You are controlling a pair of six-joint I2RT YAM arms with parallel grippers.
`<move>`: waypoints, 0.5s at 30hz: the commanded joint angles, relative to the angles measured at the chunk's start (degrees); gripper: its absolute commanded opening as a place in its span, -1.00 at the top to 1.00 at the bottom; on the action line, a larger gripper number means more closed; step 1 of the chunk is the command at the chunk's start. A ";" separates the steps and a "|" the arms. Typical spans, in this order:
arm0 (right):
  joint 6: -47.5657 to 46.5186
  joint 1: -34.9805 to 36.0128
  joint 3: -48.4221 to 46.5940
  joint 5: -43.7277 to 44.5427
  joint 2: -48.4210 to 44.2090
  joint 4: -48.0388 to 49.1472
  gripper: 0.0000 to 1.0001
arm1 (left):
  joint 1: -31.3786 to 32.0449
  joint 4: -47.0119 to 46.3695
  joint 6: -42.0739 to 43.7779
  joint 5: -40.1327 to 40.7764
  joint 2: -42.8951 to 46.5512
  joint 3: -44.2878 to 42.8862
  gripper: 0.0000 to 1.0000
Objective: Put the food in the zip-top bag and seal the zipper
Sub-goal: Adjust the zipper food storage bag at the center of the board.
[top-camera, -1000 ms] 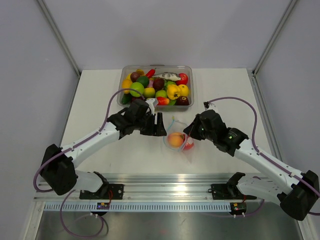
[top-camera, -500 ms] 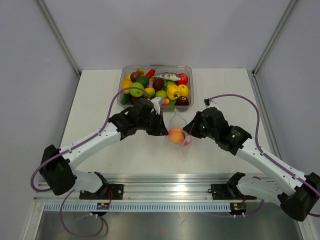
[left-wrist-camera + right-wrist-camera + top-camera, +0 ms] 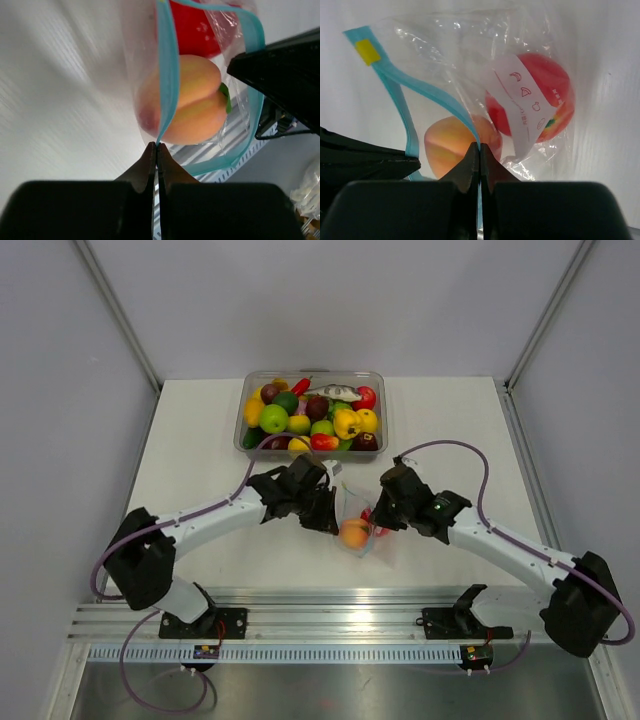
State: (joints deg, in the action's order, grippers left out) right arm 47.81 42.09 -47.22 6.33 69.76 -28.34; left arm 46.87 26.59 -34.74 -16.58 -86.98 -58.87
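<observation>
The left gripper (image 3: 156, 152) and right gripper (image 3: 480, 152) each pinch shut on the teal zipper (image 3: 168, 75) on facing sides of the zip-top bag's mouth, apparently holding it open, with the peach (image 3: 195, 105) and red fruit (image 3: 542, 95) inside.

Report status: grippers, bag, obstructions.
Left gripper and right gripper both shut on zipper. Peach and red fruit inside zip-top bag, mouth unsealed. Nothing in the way.

Bright, even light — zip-top bag (image 3: 450, 30) glints, table (image 3: 55, 85) clean.
</observation>
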 commanded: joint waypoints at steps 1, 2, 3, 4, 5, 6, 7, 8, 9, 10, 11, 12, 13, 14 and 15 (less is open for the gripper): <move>-0.61 0.63 -4.26 2.37 -8.21 -0.47 1.00 | 0.76 -2.07 1.60 -1.97 8.31 -5.28 1.00; -0.88 0.63 -5.24 2.37 -8.93 -1.10 1.00 | 0.76 -1.72 1.87 -1.44 9.10 -6.68 1.00; -1.23 0.72 -5.94 2.20 -9.63 -1.37 1.00 | 0.76 -1.45 2.31 -1.18 9.89 -7.22 1.00; -1.49 0.89 -6.73 2.02 -10.94 -1.20 1.00 | 0.76 -1.37 2.22 -1.00 9.90 -7.48 1.00; -1.67 0.98 -7.00 1.94 -11.48 -1.02 1.00 | 0.76 -1.54 2.31 -1.00 9.46 -7.49 1.00; -1.67 1.07 -7.01 1.67 -11.83 -0.76 1.00 | 0.76 -1.45 2.05 -0.91 8.16 -7.40 1.00; -1.58 1.16 -6.92 1.15 -12.01 -0.41 1.00 | 0.76 -1.28 1.96 -0.82 7.01 -7.48 1.00; -1.67 1.24 -7.01 0.71 -11.66 -0.32 1.00 | 0.85 -0.84 1.78 -0.82 6.13 -7.57 1.00; -1.67 1.42 -7.09 0.36 -11.49 -0.49 1.00 | 0.94 -0.58 1.61 -0.82 4.99 -7.75 1.00; -1.67 1.77 -7.01 0.27 -11.05 -0.49 1.00 | 1.64 -0.66 1.61 -0.82 4.80 -7.75 1.00; -1.67 2.29 -6.92 0.09 -11.05 -0.32 1.00 | 1.99 -0.84 1.61 -0.13 4.71 -7.75 1.00; -1.67 2.65 -6.83 -0.26 -10.87 -0.14 1.00 | 2.34 -0.66 1.78 0.49 4.63 -8.18 1.00; -1.58 2.91 -6.74 -0.52 -10.87 0.64 1.00 | 2.78 -0.40 1.87 0.93 4.19 -8.54 1.00; -1.67 3.52 -6.74 -0.87 -10.96 1.17 1.00 | 2.96 0.73 2.22 2.07 3.66 -9.06 1.00; -1.67 3.88 -6.74 -2.10 -11.13 2.57 1.00 | 3.14 1.18 2.31 2.51 2.96 -9.76 1.00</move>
State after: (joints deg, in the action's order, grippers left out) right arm 46.85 44.42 -53.12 6.28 59.00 -29.45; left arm 49.06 27.14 -33.82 -16.03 -82.91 -66.26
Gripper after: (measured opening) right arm 0.011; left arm 0.005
